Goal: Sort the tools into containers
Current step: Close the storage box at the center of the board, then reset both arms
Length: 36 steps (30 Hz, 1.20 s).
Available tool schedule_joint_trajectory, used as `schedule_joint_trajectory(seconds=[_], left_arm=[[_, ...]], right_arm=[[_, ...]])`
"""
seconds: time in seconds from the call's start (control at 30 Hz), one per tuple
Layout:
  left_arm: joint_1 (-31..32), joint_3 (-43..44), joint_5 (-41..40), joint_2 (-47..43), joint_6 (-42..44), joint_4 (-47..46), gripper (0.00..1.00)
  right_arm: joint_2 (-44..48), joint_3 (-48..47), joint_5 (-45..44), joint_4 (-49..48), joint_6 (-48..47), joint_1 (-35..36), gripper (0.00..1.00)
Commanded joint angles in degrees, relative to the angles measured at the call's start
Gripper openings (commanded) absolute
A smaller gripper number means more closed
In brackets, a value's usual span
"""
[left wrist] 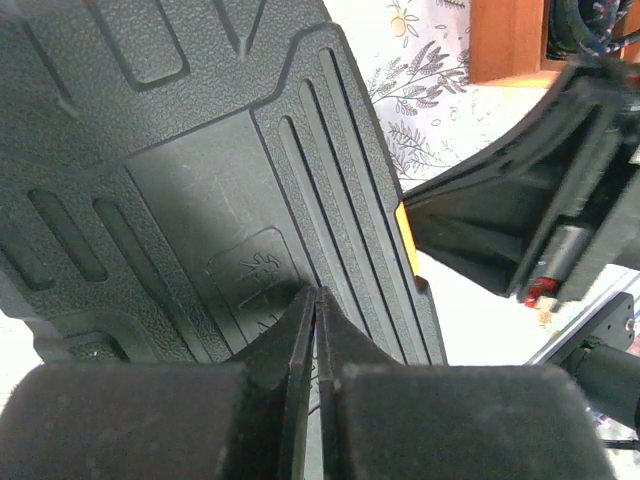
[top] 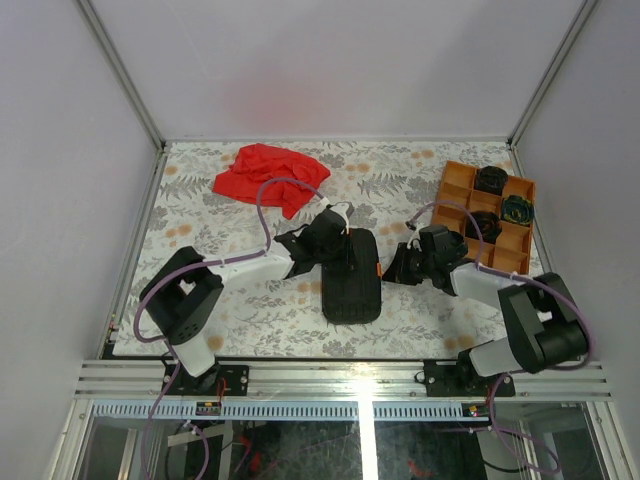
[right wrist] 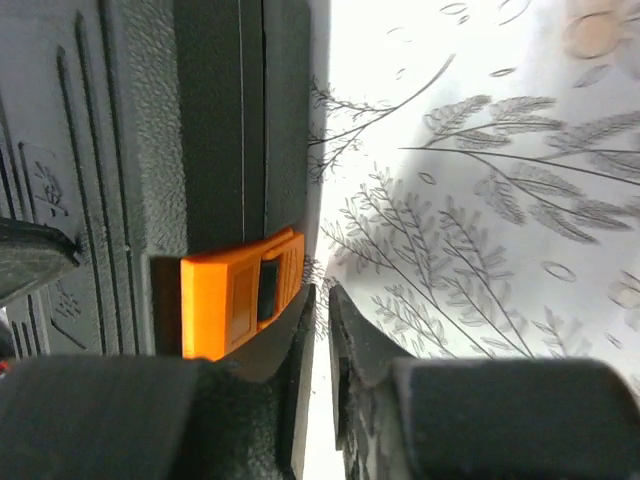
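The black ribbed tool case [top: 352, 274] lies closed in the middle of the table, its orange latch [right wrist: 238, 291] on the right side. My left gripper [left wrist: 316, 300] is shut and empty, its tips over the case's lid [left wrist: 200, 180]. My right gripper [right wrist: 320, 300] is shut and empty, its tips right beside the latch at the case's edge. The orange tray [top: 488, 216] at the back right holds dark coiled bundles [top: 491, 179], one greenish [top: 516, 210]. No hand tools show outside the case.
A red cloth [top: 268, 173] lies crumpled at the back left. The table has a floral cover [top: 200, 300]. Frame posts and walls stand round the table. In the left wrist view the right arm [left wrist: 540, 220] is close on the case's right.
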<state>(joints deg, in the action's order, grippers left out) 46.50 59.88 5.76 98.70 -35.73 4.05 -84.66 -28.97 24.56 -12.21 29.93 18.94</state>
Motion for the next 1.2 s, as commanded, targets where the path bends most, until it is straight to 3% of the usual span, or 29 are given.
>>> schedule_joint_trajectory(seconds=[0.0,0.07,0.2,0.37,0.47,0.67,0.93,1.17], left_arm=[[0.94,-2.87,-5.22,-0.15,2.64,9.36,0.00],[0.92,-2.35,-8.17,-3.41,3.46,10.09,0.05],[0.87,-2.15,-14.87,-12.03,4.68,10.58,0.29],[0.84,-1.69,-23.30,-23.60,6.58,12.13,0.62],[0.79,-2.98,-29.48,-31.97,7.38,12.85,0.72],[0.79,-11.96,-40.60,-48.28,5.52,12.38,0.99],[0.87,-18.85,-51.88,-64.86,-2.90,23.25,1.00],[0.88,-21.81,-52.62,-71.67,-6.70,25.94,1.00]], right_arm=[[10.48,-4.85,-14.47,9.75,-3.86,0.65,0.20],[15.00,-7.00,-23.26,15.22,-5.06,0.59,0.28],[22.76,-11.74,-34.63,24.23,-8.40,0.58,0.41],[34.19,-13.81,-33.44,24.07,-12.45,0.58,0.57],[40.57,-14.39,-31.63,24.63,-12.80,0.53,0.66],[52.62,-11.05,-32.78,26.04,-11.28,0.52,1.00],[65.79,-1.55,-33.58,24.89,-6.84,0.57,0.99],[70.11,2.19,-36.79,26.59,-4.08,0.52,0.99]])
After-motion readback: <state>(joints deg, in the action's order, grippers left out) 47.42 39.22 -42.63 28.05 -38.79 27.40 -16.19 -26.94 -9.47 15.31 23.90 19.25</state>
